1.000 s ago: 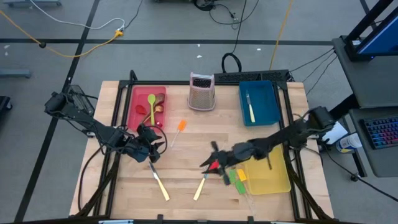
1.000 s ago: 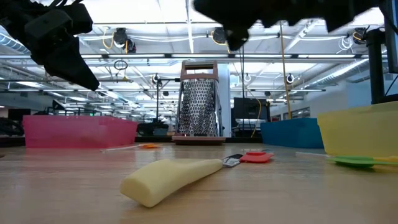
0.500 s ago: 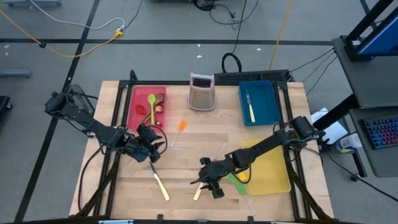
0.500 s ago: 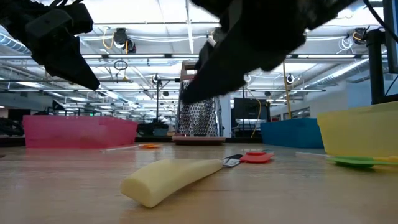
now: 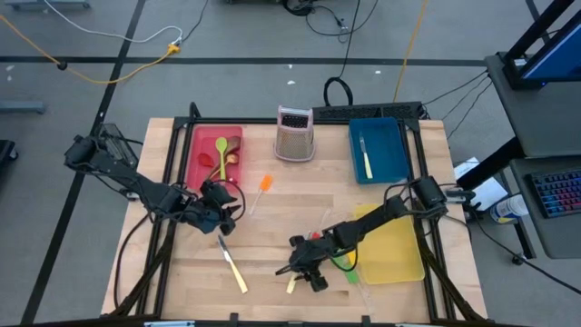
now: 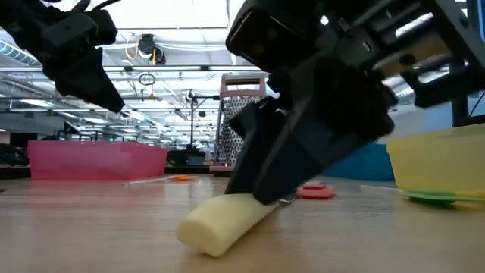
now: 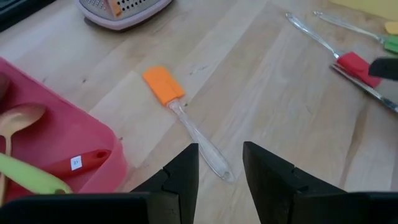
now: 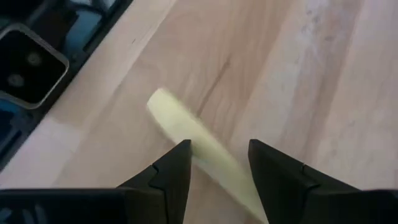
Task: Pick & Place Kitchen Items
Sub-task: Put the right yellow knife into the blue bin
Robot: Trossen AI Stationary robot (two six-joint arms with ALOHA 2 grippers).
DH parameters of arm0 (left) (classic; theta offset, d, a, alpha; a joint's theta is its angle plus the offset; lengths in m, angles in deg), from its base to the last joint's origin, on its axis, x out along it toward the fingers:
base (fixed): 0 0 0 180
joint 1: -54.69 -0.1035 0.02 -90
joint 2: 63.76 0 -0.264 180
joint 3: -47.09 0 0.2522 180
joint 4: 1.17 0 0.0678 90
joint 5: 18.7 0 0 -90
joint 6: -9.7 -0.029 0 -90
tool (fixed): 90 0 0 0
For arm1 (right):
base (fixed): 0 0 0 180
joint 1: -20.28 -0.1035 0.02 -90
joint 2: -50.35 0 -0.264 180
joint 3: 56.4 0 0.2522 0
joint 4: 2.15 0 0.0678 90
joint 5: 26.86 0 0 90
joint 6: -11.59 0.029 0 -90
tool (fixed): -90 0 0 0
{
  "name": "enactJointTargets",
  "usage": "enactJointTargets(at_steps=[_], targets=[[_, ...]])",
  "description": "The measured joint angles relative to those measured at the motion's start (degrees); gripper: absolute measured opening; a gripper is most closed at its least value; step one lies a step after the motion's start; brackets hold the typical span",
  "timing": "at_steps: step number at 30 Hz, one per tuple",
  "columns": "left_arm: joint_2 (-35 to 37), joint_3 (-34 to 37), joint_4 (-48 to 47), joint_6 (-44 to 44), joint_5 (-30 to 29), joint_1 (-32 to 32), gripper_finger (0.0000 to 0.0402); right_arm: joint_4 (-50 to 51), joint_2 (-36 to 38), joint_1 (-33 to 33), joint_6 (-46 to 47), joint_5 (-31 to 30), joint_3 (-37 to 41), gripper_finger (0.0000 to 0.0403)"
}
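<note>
Near the front edge of the counter (image 5: 272, 218) our right gripper (image 5: 302, 269) is down low over a cream-handled knife (image 5: 291, 280), its fingers (image 8: 174, 169) spread apart with the pale handle running between them; in the right wrist view the handle lies in the gap, and we cannot tell whether either finger touches it. From the low view the handle end points toward the camera and rests on the wood, with the gripper body pressed close above its far end.

Our left gripper (image 5: 221, 207) hovers beside the red tray (image 5: 196, 145), fingers parted and empty (the left wrist view shows only wood and the end of a spatula's clear handle between them, below). Just ahead of it lies an orange-headed spatula (image 7: 180, 107) with a clear handle.

A second cream-handled knife (image 5: 232, 264) lies on the wood in front of the left gripper. A green spoon (image 5: 221, 153) and a red spoon (image 5: 231, 165) sit in the red tray, another knife (image 5: 365, 158) lies in the blue tray (image 5: 398, 145), and a green spatula (image 5: 345, 264) rests at the edge of the yellow tray (image 5: 399, 259). A metal grater (image 5: 294, 133) stands upright at the back
</note>
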Motion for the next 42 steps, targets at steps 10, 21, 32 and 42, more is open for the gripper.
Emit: enactJointTargets(at_steps=[10,21,32,42], targets=[[0.0,0.0,0.6,3.8,0.0,-1.6,0.0131,-11.4,0.0,0.3,-8.4,1.7,8.1,0.0153],[0.0,0.0,3.7,5.9,0.0,-3.4,0.0131,-24.6,-0.1,5.7,-12.9,8.0,17.0,0.0069],[0.0,0.0,3.7,4.2,0.0,-3.7,0.0131,-27.6,3.1,8.8,-16.5,5.2,16.3,0.0042],[0.0,0.0,4.1,-3.2,-0.3,-3.7,0.0131,-27.7,15.4,10.1,-14.5,2.0,15.8,0.0042]])
